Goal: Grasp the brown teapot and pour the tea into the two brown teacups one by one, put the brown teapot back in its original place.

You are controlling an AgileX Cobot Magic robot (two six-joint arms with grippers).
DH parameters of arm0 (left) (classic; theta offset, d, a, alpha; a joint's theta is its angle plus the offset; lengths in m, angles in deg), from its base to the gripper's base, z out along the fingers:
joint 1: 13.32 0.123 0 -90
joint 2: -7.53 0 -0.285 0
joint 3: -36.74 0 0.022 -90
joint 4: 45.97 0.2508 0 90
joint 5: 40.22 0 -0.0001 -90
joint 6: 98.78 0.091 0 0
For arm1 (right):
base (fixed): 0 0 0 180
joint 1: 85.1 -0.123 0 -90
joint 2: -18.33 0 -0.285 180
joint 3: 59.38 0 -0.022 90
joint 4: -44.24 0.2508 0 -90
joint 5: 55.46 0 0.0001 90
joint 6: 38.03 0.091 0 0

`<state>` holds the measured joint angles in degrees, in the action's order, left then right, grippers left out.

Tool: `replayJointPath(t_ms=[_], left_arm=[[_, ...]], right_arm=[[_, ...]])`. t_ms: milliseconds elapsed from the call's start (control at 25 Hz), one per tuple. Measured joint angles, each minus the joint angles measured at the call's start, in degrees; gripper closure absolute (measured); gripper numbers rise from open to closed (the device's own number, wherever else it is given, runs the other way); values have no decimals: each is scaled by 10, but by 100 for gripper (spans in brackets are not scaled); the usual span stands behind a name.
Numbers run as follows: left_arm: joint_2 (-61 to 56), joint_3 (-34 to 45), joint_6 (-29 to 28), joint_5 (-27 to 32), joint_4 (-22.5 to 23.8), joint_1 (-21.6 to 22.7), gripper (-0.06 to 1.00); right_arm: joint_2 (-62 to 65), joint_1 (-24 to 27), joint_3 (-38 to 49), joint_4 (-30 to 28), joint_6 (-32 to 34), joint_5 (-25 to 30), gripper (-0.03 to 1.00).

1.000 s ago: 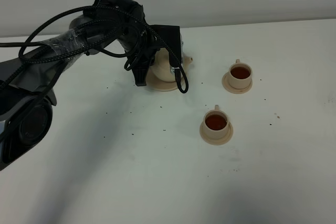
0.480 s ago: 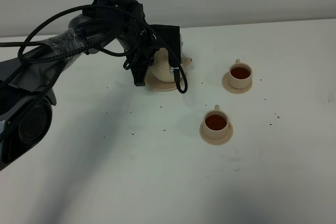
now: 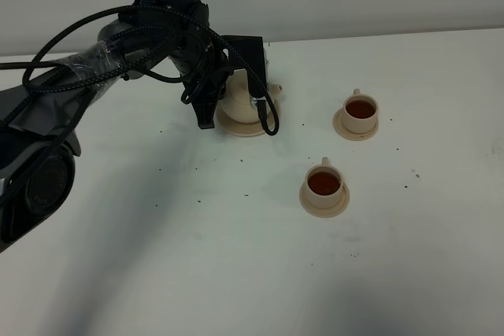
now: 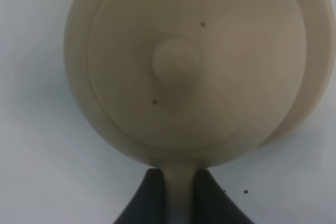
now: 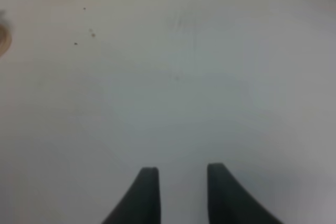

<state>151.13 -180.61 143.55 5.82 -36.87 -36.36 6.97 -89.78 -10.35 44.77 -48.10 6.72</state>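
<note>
The brown teapot [image 3: 240, 100] is a squat, round, matte pot of pale tan ceramic, with a flat lid and a small round knob [image 4: 175, 60] at the lid's centre (two tiny dark specks mark the lid); its short spout [image 3: 277, 90] points toward the farther of the two cups; it sits on a wide round saucer [image 3: 246, 127] of the same pale tan, whose rim shows around the pot's base on the white desk [image 3: 236, 257].

The left gripper [image 4: 178, 192] is closed narrowly on the teapot's loop handle [image 4: 180, 182], the pale strip of handle pinched between the two dark fingers [image 4: 152, 195]; the black arm and its cables cover much of the pot in the high view.

The two brown teacups stand well apart from the teapot, on its spout side; the farther teacup [image 3: 361, 109] is roughly level with the pot, the nearer teacup [image 3: 324, 183] closer to the desk's front edge; each is a small tan cylinder with a tiny loop handle, on its own little saucer, holding dark reddish-brown tea.

The right gripper [image 5: 181, 192] hangs over bare desk, its dark fingers apart with nothing between them.
</note>
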Motion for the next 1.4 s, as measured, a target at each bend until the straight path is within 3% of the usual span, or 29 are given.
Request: replayJointPath(t_ms=[720,840,1080,1400], left_arm=[[11,-1,-2,-12,-1,2,82],[11,-1,-2,-17,-9,2,79],[11,-1,-2,-25,-12,2,62],[11,-1,-2,-25,-23,2,60]], right_arm=[[0,0,0,0,0,0,73],[0,0,0,0,0,0,73],[0,0,0,0,0,0,73],[0,0,0,0,0,0,73]])
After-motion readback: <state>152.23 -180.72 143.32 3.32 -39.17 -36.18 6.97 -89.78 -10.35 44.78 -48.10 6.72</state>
